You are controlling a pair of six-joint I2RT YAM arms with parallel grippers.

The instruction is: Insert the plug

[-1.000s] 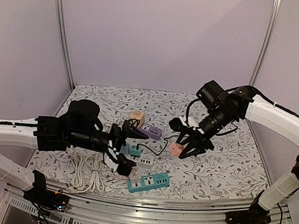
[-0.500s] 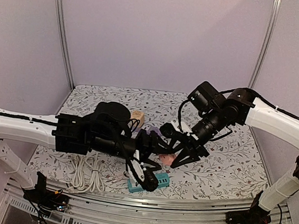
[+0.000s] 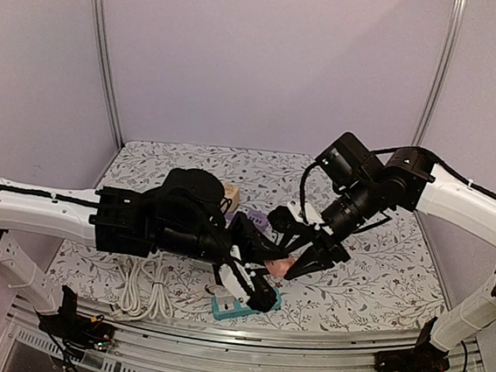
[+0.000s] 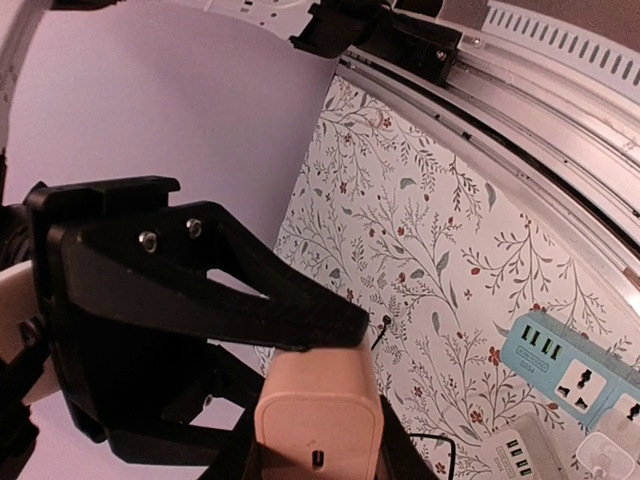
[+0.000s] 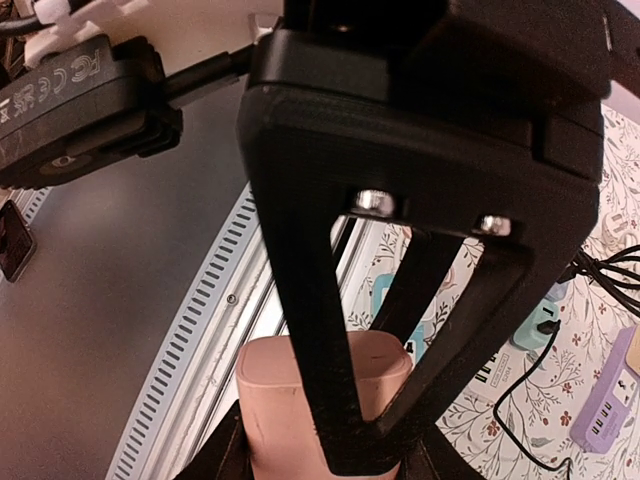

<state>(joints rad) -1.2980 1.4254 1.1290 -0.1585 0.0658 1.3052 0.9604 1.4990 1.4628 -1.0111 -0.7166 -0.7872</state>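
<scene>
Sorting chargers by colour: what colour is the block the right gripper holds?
Pale pink block, clearest in the right wrist view.

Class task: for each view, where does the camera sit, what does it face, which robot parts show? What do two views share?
Top external: above and behind the bases, facing the floral table; both arms, left gripper and right gripper show.
Left wrist: on the left wrist, facing the pink plug and teal power strip; black fingers show.
Right wrist: on the right wrist, facing the plug and near rail; black fingers show.
Shared: both wrist views show the plug.
</scene>
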